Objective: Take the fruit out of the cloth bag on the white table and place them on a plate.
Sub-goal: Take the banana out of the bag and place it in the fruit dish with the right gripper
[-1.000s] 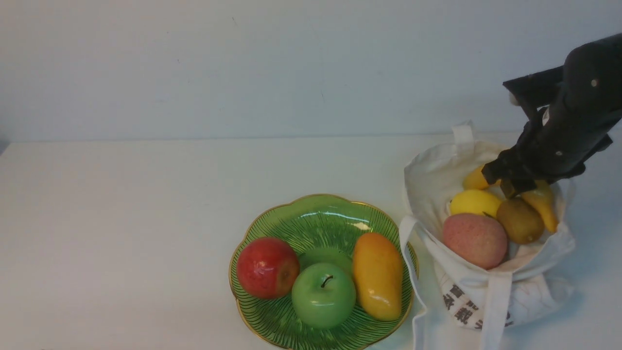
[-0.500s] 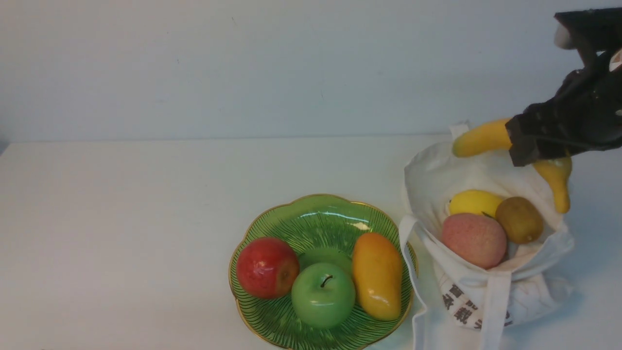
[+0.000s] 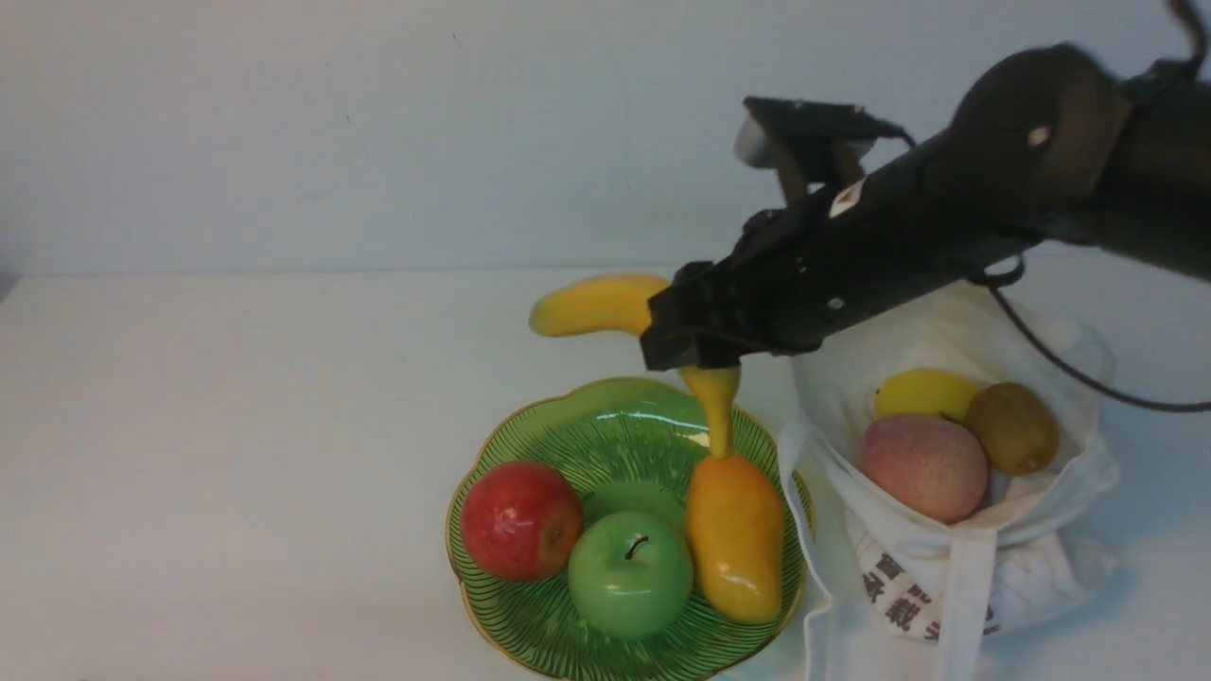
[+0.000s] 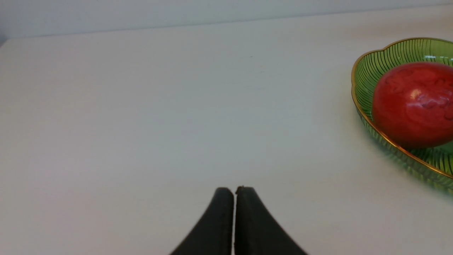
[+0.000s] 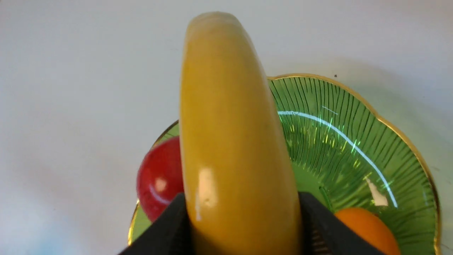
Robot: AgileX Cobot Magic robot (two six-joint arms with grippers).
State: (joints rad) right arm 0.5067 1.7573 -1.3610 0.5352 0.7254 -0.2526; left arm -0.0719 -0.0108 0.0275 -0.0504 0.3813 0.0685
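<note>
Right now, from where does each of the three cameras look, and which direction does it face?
Front view: at the robot's side of the white table, facing forward at the plate and cloth bag; the right gripper shows, holding the banana.
Left wrist view: low over the table, looking across it; the shut left gripper shows.
Right wrist view: above the plate, looking down past the banana; its gripper fingers show.
Shared: all three show the plate and red apple.
</note>
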